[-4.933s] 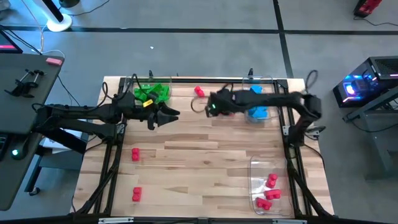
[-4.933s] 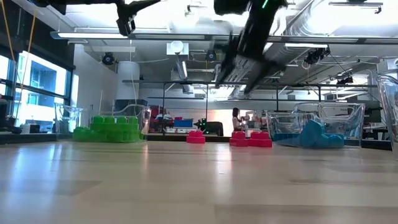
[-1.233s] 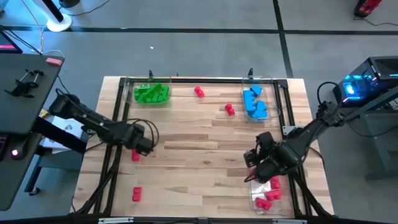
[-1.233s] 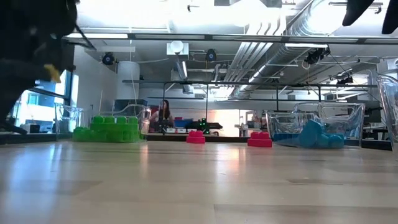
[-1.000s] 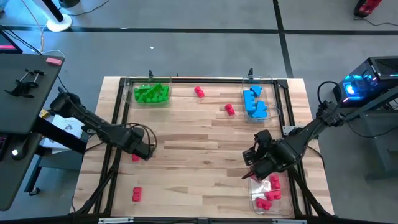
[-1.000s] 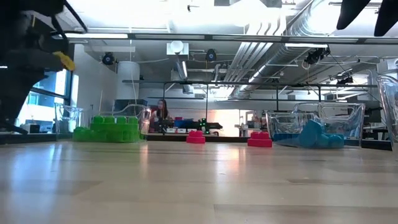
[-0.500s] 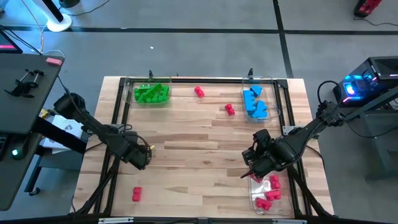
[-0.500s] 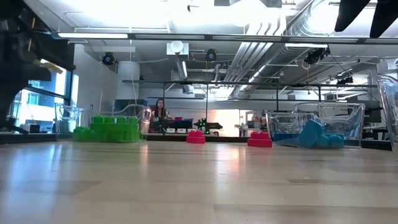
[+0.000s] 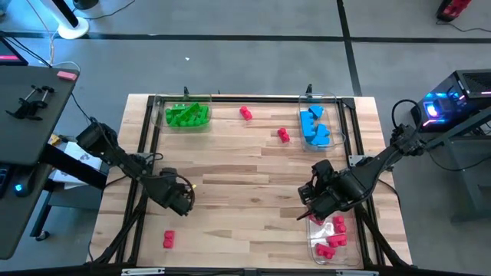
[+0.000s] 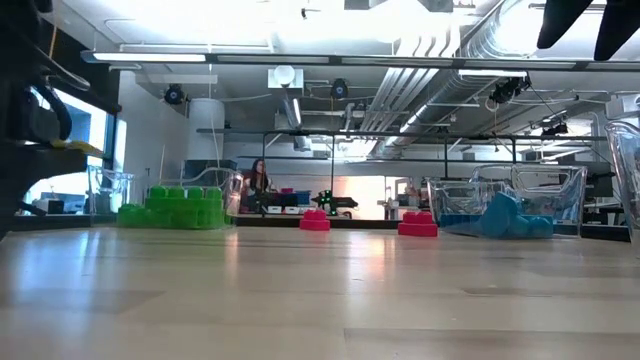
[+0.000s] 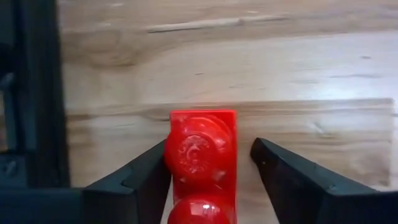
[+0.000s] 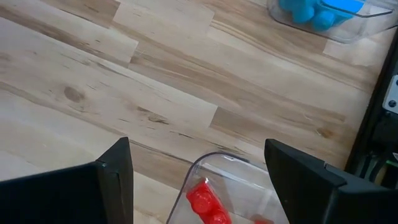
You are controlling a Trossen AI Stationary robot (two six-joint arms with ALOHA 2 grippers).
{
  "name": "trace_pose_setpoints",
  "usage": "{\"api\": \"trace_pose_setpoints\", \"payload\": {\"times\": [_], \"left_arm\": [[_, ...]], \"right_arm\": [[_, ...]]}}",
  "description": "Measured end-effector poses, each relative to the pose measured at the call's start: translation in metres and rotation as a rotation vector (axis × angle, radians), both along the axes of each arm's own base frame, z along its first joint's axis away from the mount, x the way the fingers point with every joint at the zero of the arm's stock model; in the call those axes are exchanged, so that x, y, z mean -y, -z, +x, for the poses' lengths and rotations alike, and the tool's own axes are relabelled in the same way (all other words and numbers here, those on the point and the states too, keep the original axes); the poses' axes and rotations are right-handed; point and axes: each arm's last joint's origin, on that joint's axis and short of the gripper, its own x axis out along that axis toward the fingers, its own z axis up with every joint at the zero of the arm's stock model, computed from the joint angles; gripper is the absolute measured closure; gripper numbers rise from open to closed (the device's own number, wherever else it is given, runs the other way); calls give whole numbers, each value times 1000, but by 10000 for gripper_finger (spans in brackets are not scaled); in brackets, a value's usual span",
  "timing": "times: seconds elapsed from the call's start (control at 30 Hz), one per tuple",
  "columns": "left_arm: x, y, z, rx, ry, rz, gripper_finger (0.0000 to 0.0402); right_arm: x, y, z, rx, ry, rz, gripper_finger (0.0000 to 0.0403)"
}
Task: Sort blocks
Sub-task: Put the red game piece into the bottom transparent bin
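Straddling a red block (image 11: 200,163), the left gripper (image 11: 211,174) hangs low over the wooden table (image 9: 253,184) near its left edge; one finger touches the block's side and the other stands apart from it, so the claw is not clenched. The block lies studs up, its long axis running along the fingers. Across the table, the right gripper (image 12: 199,180) hovers spread wide above the rim of a clear tray (image 9: 316,211) holding red blocks (image 9: 331,238). Farther back sit green blocks (image 9: 186,115) and blue blocks (image 9: 314,127).
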Motion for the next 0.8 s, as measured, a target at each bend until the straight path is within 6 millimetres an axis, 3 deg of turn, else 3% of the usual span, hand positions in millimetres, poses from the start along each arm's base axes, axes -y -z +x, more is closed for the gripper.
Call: {"api": "trace_pose_setpoints", "payload": {"times": [0.17, 0.27, 0.43, 0.63, 0.8], "left_arm": [[-1, -2, 6, 61, 92, -16, 260], [-3, -13, 16, 194, 186, -24, 308], [-18, -51, 40, 556, 397, 37, 308], [-53, -102, 77, 969, 660, 148, 308], [-78, -130, 108, 1113, 841, 197, 308]], "right_arm": [[-1, 0, 1, 12, -1, 8, 155], [-2, 0, 2, 22, -1, 15, 155], [-4, -4, 5, 89, -32, 52, 155], [-2, -28, 2, 241, -35, 38, 155], [3, -44, 0, 350, -17, -19, 155]]}}
